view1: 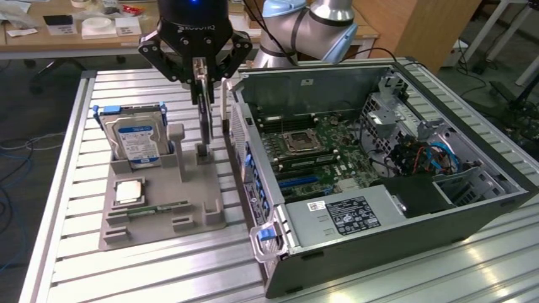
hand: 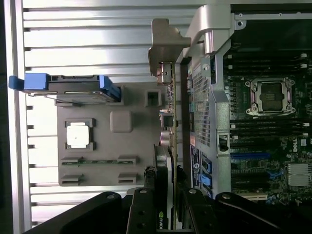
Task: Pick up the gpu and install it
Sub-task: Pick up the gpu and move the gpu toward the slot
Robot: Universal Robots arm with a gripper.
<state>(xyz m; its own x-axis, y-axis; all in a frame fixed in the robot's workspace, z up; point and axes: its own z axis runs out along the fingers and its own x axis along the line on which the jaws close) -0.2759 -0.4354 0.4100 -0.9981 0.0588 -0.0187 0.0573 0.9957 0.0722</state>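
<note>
Gripper (view1: 204,74) grips gpu (view1: 204,120), hanging beneath

tabletop (view1: 126,271): ribbed bare metal, satin sheen.
holder (view1: 202,218): matt grey plastic.
gpu (view1: 204,110): matt black board; bright silver metal end bracket.
hard drive (view1: 139,142): silver metal, glossy blue-white label.
processor (view1: 128,191): smooth silver metal lid.
computer case (view1: 404,246): grey sheet metal, perforated rear panel, dark matt outer wall.
gripper (view1: 202,79): smooth black, faintly glossy.
</note>
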